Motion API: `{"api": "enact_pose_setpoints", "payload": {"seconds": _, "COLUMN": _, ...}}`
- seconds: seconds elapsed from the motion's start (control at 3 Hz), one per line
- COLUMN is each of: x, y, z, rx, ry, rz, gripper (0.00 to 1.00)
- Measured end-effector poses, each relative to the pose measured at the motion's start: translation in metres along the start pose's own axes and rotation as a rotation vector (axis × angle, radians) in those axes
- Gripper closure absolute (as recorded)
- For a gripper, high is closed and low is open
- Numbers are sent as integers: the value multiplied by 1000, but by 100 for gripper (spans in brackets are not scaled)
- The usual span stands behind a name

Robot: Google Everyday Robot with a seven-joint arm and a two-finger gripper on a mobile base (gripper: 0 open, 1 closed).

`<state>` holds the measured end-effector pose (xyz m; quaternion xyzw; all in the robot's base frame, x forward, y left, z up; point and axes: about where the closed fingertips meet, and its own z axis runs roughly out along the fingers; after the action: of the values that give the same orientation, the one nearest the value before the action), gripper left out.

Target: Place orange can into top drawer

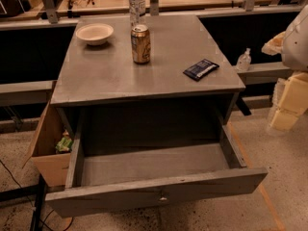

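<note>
The orange can (140,44) stands upright on the grey cabinet top (144,76), toward the back centre. The top drawer (154,170) is pulled wide open below the cabinet top. Its inside looks bare, and a small round knob (163,197) sits on its front panel. My arm shows at the right edge of the camera view. My gripper (288,105) is a pale cream shape hanging there, well to the right of the cabinet and apart from the can. It holds nothing that I can see.
A white bowl (95,33) sits at the back left of the top and a clear water bottle (137,3) stands behind the can. A dark blue snack packet (200,69) lies at the right. A tan cardboard box (48,148) stands left of the drawer. A small bottle (244,60) sits on a ledge.
</note>
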<state>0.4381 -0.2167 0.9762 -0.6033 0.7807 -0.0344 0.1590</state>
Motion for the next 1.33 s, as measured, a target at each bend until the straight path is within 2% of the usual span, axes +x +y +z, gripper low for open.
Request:
{"api": "enact_pose_setpoints", "payload": {"seconds": 0.33, "x": 0, "y": 0, "z": 0, "rx": 0, "ry": 0, "rz": 0, "gripper": 0}}
{"api": "enact_pose_setpoints", "payload": {"seconds": 0.67, "x": -7, "y": -17, "z": 11, "rx": 21, "ry": -43, "rz": 60, "gripper": 0}}
{"api": "enact_pose_setpoints", "payload": {"seconds": 1.0, "x": -35, "y": -70, "z": 50, "rx": 45, "ry": -201, "rz": 130, "gripper": 0}}
{"api": "enact_pose_setpoints", "payload": {"seconds": 1.33, "x": -57, "y": -106, "z": 72, "rx": 52, "ry": -340, "rz": 156, "gripper": 0}}
